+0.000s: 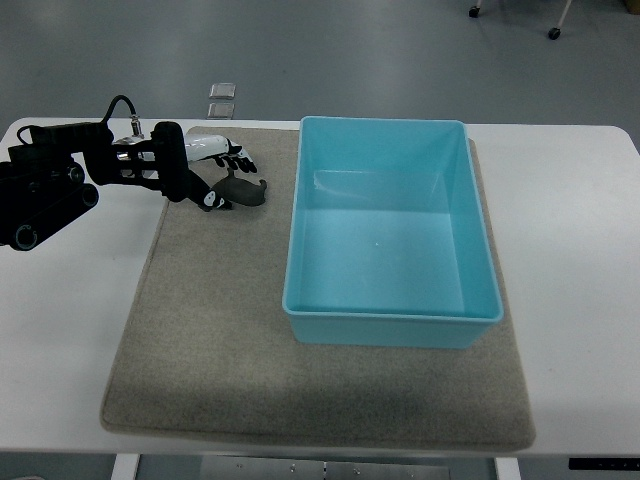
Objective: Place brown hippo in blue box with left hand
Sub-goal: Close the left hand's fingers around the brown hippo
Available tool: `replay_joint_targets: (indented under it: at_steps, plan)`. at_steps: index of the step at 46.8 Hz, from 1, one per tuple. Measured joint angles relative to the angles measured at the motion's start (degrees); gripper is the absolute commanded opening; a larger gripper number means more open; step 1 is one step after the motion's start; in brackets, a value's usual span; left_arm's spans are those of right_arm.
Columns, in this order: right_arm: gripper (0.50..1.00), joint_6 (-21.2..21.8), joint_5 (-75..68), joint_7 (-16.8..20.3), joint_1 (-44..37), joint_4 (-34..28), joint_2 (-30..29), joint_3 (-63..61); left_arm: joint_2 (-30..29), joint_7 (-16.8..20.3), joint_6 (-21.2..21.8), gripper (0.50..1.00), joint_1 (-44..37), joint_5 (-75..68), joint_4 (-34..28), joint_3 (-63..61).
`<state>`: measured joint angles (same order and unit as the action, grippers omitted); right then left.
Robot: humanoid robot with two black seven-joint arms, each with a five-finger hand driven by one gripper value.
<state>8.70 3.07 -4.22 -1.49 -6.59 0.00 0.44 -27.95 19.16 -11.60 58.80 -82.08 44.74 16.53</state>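
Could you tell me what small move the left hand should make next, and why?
Probably close the fingers on the brown hippo and lift. The left hand is right over it on the grey mat, a firm grasp isn't evident, and the blue box stands empty to its right.

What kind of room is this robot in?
Probably a robot lab or test room. A white table holds only a grey mat, a blue box and the hippo, the floor is plain grey, and chair wheels show at the top.
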Motion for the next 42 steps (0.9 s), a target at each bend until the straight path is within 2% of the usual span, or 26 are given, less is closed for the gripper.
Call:
replay_joint_targets:
  at_steps: [4, 8, 11, 14, 31, 38, 42]
  plan:
    - [0.936, 0.0, 0.0, 0.0, 0.0, 0.0, 0.0, 0.0, -0.01, 0.0, 0.0, 0.731, 0.0, -0.01, 0.1, 0.0]
    - [0.936, 0.0, 0.0, -0.01, 0.0, 0.0, 0.0, 0.0, 0.01, 0.0, 0.0, 0.673, 0.0, -0.01, 0.26, 0.0]
    - [0.936, 0.0, 0.0, -0.01, 0.0, 0.0, 0.0, 0.0, 0.02, 0.0, 0.0, 0.662, 0.0, -0.07, 0.37, 0.0]
    - [0.936, 0.0, 0.0, -0.01, 0.0, 0.0, 0.0, 0.0, 0.07, 0.0, 0.0, 0.624, 0.0, -0.19, 0.43, 0.0]
    - [0.936, 0.0, 0.01, -0.01, 0.0, 0.0, 0.0, 0.0, 0.6, 0.0, -0.06, 0.617, -0.01, -0.26, 0.47, 0.0]
    - [0.936, 0.0, 0.03, -0.01, 0.0, 0.0, 0.0, 0.0, 0.62, 0.0, -0.02, 0.5, -0.06, -0.27, 0.45, 0.0]
    - [0.936, 0.0, 0.03, -0.01, 0.0, 0.0, 0.0, 0.0, 0.62, 0.0, -0.01, 0.5, 0.01, -0.27, 0.44, 0.0]
